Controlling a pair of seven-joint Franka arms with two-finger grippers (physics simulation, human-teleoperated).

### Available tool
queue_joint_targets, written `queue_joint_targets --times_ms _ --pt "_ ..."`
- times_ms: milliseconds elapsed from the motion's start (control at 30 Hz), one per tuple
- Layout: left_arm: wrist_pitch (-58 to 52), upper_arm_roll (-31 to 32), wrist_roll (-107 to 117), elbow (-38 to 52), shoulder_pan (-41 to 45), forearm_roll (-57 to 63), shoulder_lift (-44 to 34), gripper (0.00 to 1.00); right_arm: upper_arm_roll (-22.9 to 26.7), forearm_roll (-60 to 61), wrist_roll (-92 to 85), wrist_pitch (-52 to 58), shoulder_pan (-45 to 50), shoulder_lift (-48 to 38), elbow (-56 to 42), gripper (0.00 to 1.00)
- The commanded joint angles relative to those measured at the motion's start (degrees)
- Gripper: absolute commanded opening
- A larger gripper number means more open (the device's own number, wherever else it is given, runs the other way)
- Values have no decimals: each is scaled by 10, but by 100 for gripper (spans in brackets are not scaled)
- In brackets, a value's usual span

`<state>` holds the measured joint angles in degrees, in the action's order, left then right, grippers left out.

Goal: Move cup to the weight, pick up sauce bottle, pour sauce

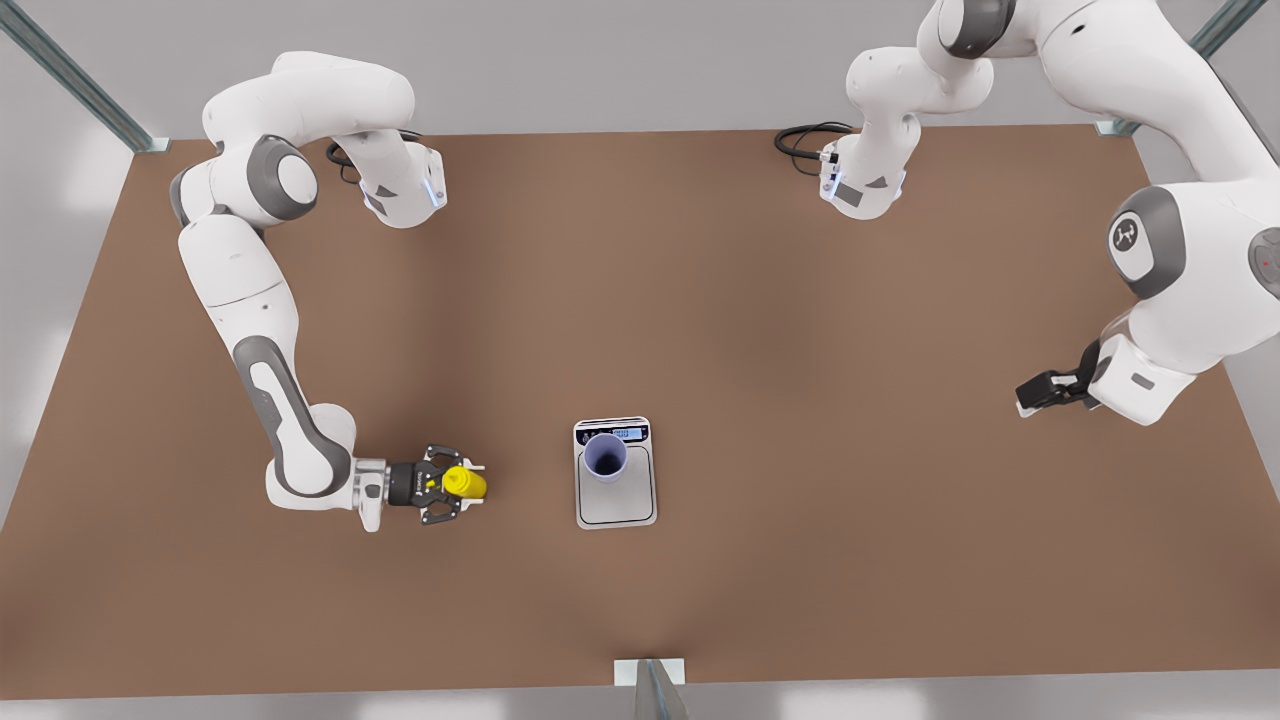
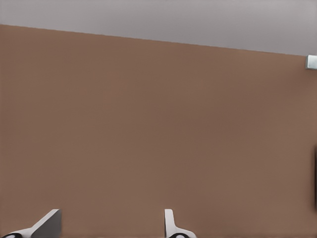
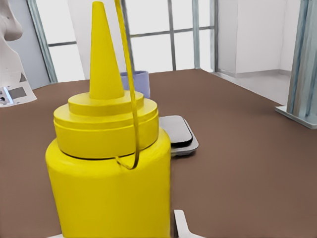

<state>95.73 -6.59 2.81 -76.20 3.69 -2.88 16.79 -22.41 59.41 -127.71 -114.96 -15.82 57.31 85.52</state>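
The right gripper (image 1: 452,484) held the sauce bottle (image 1: 465,483) by its body, well to the front view's left of the weight (image 1: 616,500). The bottle looked light, smooth and squeezable, best gripped mid-body. The cup (image 1: 605,456) stood on the weight. The left gripper (image 1: 1035,391) waited far to the right with fingers (image 2: 171,223) parted over the bare brown table (image 1: 800,300).

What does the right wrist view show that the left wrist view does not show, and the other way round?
Right wrist view: the sauce bottle very near, at the right hand, and behind it the cup standing on the weight, with windows beyond.

Left wrist view: the waiting left hand with its fingertips apart over bare table, and a metal bracket at the table's far edge.

Both: the brown table and a pale background.
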Motion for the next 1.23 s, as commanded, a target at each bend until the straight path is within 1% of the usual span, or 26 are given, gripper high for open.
queue_joint_targets --times_ms 0,33,67,267,433,500,567,633,667,700,733,767,800,833,867,933,1000,1033,1067,1100,1133,1200 --pt "1 0 0 0 0 0 0 100 0 1 0 0 -1 0 0 71" --pt "1 0 0 0 0 0 0 100 0 0 0 0 -1 0 0 84" --pt "1 0 0 0 0 0 0 100 0 -2 -1 0 -2 0 0 100" --pt "2 0 0 0 0 0 1 100 0 -6 -1 4 -10 0 2 100" --pt "2 0 0 0 0 0 2 100 1 -19 -10 19 -50 -5 25 100" --pt "3 0 0 0 0 1 2 100 0 -38 -5 34 -82 -13 43 100" --pt "2 0 0 0 0 1 2 100 1 -87 -4 53 -128 -33 70 100" --pt "3 0 0 0 0 1 2 100 4 -137 12 92 -171 -52 69 100" --pt "2 0 0 0 0 1 2 100 32 -170 77 132 -173 -78 55 100" --pt "2 0 0 0 0 0 3 100 45 -220 173 155 -174 -109 28 100" --pt "3 0 0 0 0 0 3 100 46 -270 282 170 -173 -134 -1 100" --pt "3 0 0 0 0 1 3 100 45 -320 428 176 -168 -170 -23 100" --pt "3 0 0 0 0 1 3 100 44 -370 570 171 -157 -218 -26 100" --pt "3 0 0 0 0 1 3 100 43 -424 716 169 -132 -261 -36 100" --pt "3 0 0 0 0 0 3 100 43 -514 859 178 -98 -280 -78 100" --pt "3 0 0 0 0 2 3 100 47 -572 1014 196 -61 -337 -76 100" --pt "3 0 0 0 0 2 3 100 178 -575 1153 215 69 -402 -69 100" --pt "3 0 0 0 0 2 3 100 199 -575 1213 220 93 -428 -52 100" --pt "3 0 0 0 0 2 3 100 264 -575 1260 221 164 -451 -42 100" --pt "3 0 0 0 0 1 3 100 305 -570 1260 221 207 -459 -40 100" --pt "3 0 0 0 0 2 3 100 306 -568 1265 214 214 -479 -22 100" --pt "3 0 0 0 0 1 3 100 307 -567 1265 213 216 -487 -17 100"
